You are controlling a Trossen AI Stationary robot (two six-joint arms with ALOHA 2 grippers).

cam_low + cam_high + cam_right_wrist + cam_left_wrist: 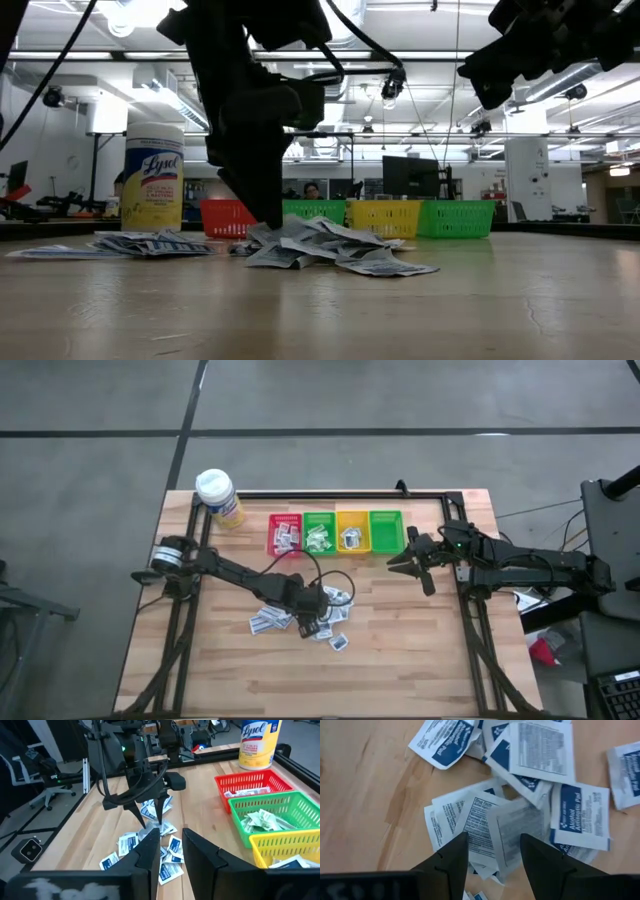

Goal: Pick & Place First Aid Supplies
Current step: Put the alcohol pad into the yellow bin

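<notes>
Near the middle of the wooden counter (420, 650), the left claw (312, 622) hangs low over a loose heap of first aid sachets (300, 612), its two dark fingers (451, 860) spread apart with a printed sachet (512, 832) lying flat in the gap between them; nothing is gripped. Around that sachet the pile fans out in overlapping layers, among them a packet with a blue band reading alcohol antiseptic pad (580, 815). From table height the heap sits as a low, crumpled mound (320, 248) directly under the left arm, with a few more flat packets (140, 243) strewn beside it. Along the far side of the counter stands a row of four bins touching side by side: a red bin (285, 533), a green bin (319, 532), a yellow bin (352, 530) and a second green bin (386, 530); the first three hold some sachets already. A yellow bottle with a white cap (218, 496) stands just beyond the red bin's end of the row. The right claw (405, 562) hovers in the air near the second green bin, well apart from the pile, its fingers (150, 851) parted only a little and empty.
</notes>
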